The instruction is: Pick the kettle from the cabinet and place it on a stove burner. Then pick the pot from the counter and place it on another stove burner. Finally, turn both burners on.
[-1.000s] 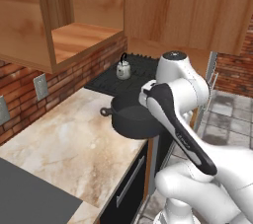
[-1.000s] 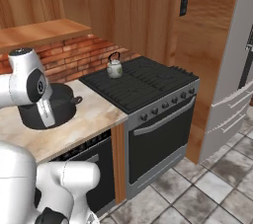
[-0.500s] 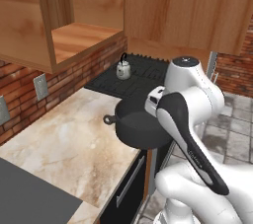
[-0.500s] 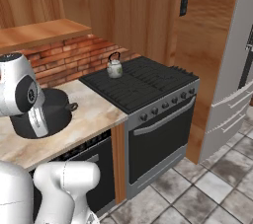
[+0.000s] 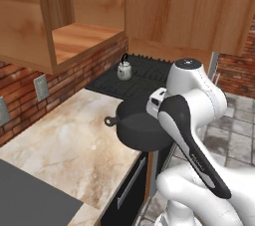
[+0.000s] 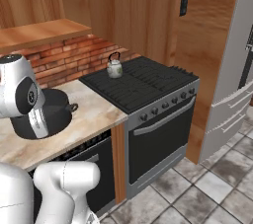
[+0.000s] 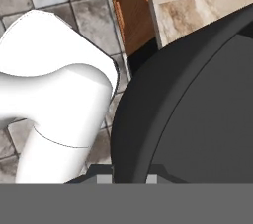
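The end effector is pinched almost shut on the rim of the wide, low, dark grey-black pot, apparently lifted just off the beige marble-look counter at its front edge. The small whitish leaf-patterned kettle already sits on a rear burner of the black gas cooktop. Such a narrow rim grip could let the pot tilt or slip in transit, or clip the kettle.

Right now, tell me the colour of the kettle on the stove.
The kettle is whitish with a thin black handle; it shows best in the right base view.
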